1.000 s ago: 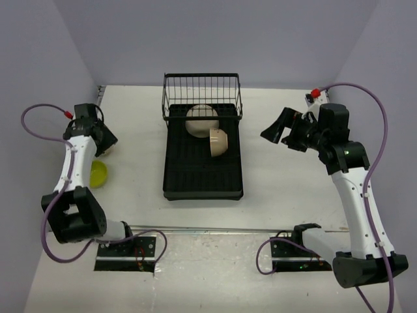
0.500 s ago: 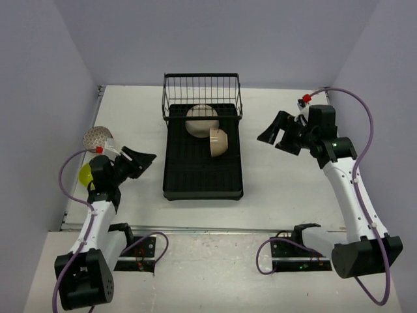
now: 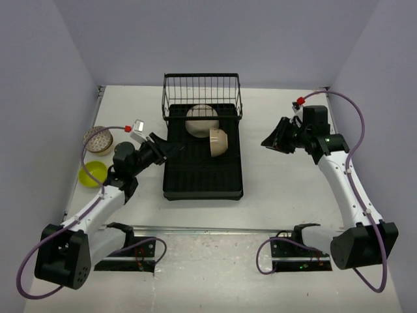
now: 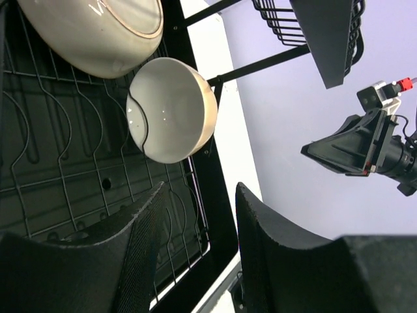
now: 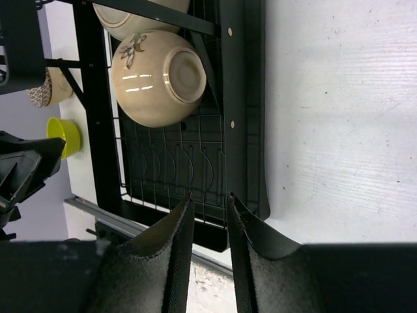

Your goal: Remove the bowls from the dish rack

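Left claw [image 3: 168, 147] hangs over the left rim of the dish rack [image 3: 202, 177], with its jaws apart and nothing between them. In its own wrist view only the two dark fingers [image 4: 146, 215] show, and the rack floor is visible through the gap.

Far left on the table [image 3: 280, 189], outside the rack, stand the net-pattern bowl [image 3: 98, 139] and, nearer to the arms, the lime-yellow bowl [image 3: 92, 173]. They are near each other but not touching. In the right wrist view the rack's bars hide a part of the net-pattern bowl.

In the rack two bowls lean on their sides. The larger cream bowl [image 3: 201, 120] sits just under the wire basket [image 3: 202, 91]. The smaller beige bowl [image 3: 218, 142] is just beside it, against the right rim. Whether the two touch I cannot tell. Both wrist views cut the larger bowl off at the picture edge. The right wrist view shows the foot ring of the smaller bowl and a small flower mark on its side.

The right claw [image 3: 268, 141] hovers above bare table, to the right of the rack. Its jaws are nearly together with a thin slit between them, gripping nothing.
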